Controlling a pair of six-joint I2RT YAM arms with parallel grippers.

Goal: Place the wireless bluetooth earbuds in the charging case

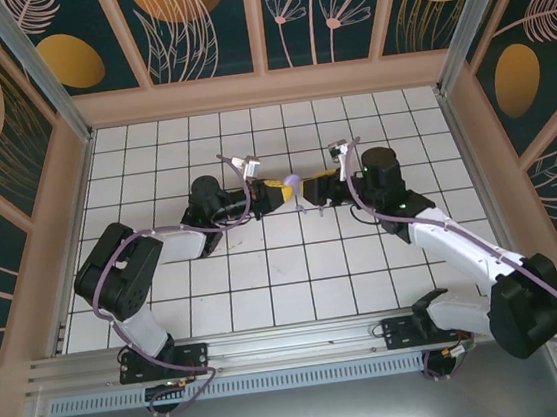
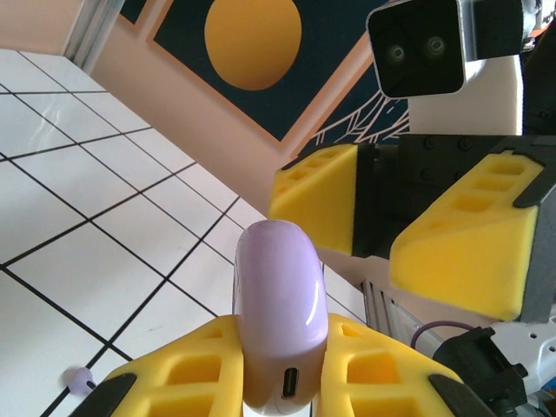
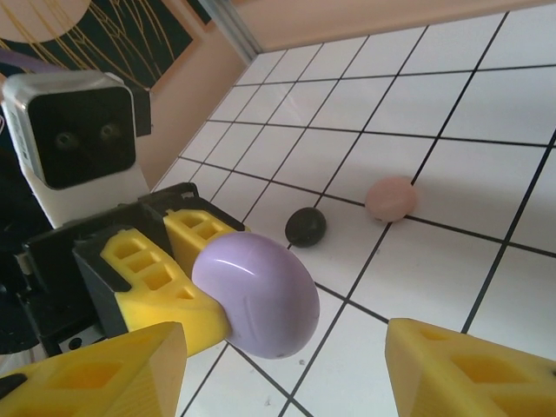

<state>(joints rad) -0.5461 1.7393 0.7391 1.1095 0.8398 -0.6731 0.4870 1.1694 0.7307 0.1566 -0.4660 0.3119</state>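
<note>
Left wrist view: left gripper (image 2: pixel 280 360) is clenched on the glossy lavender oval plastic charging case (image 2: pixel 280 304). It grips the port end, so the rounded lid end points at the right gripper (image 2: pixel 378 221). That one's yellow foam fingers (image 2: pixel 317 195) stand apart with nothing between them, probably lined up to open the lid, which looks closed. The case is held clear of the white tiled table (image 2: pixel 52 226). Two tiny lavender plastic earbuds lie on the tiles below, not in the case. Count: two grippers, one held case, two earbuds. Right wrist view adds one black rounded case (image 3: pixel 306 226) and one pink rounded case (image 3: pixel 390 198), near each other on the tiles.
</note>
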